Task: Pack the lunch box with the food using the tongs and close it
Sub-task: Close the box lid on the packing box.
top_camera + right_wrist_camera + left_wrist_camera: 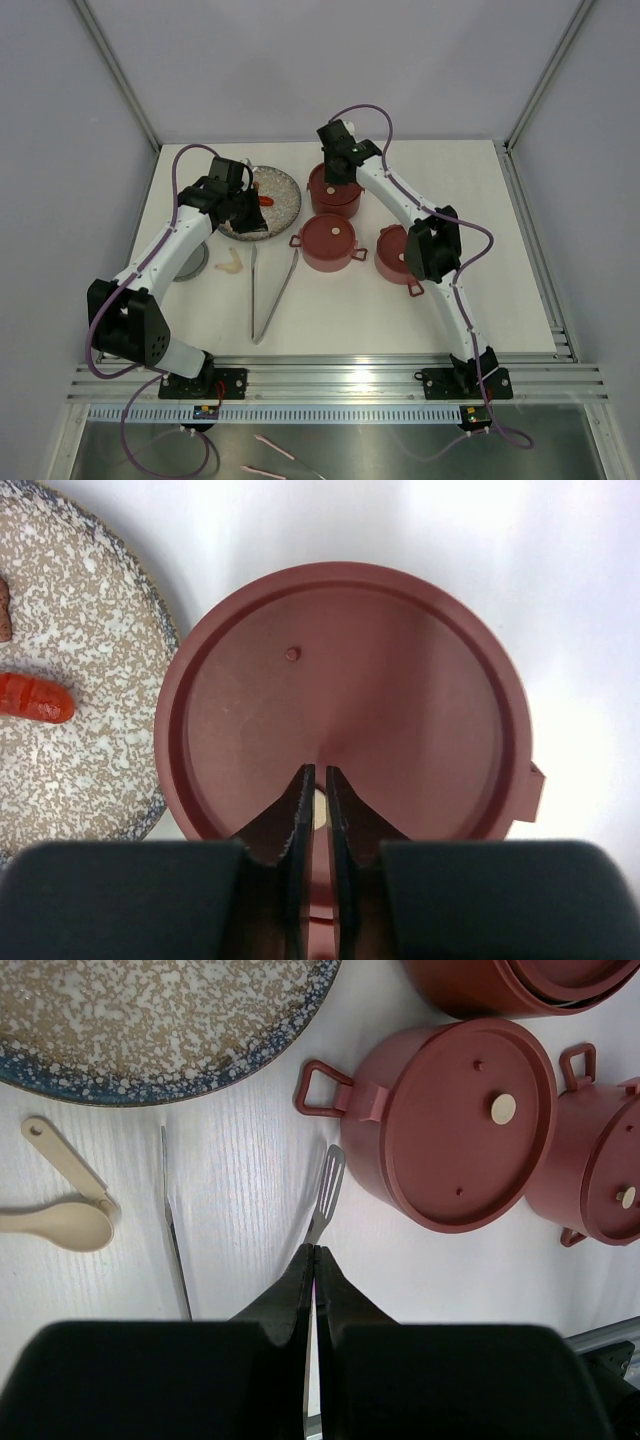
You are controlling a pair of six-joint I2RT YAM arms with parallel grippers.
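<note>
Two thin steel blades make the tongs (pixel 329 1188) light, springy and slick, so pinch across both arms mid-length, not at the slotted tips. They lie flat on the worktop (pixel 520 250), V opening toward the speckled plate (pixel 280 185). The left end effector (pixel 315 1260), pressed together and empty, hangs directly over the blade nearer a lidded lunch box tier (pixel 450 1125). The right end effector (pixel 318 790) is a narrow slit over another lid (pixel 350 710), grip unclear.

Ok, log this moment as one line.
left gripper: shut | tongs: on table | right gripper: over rear lid | food: on plate
</note>
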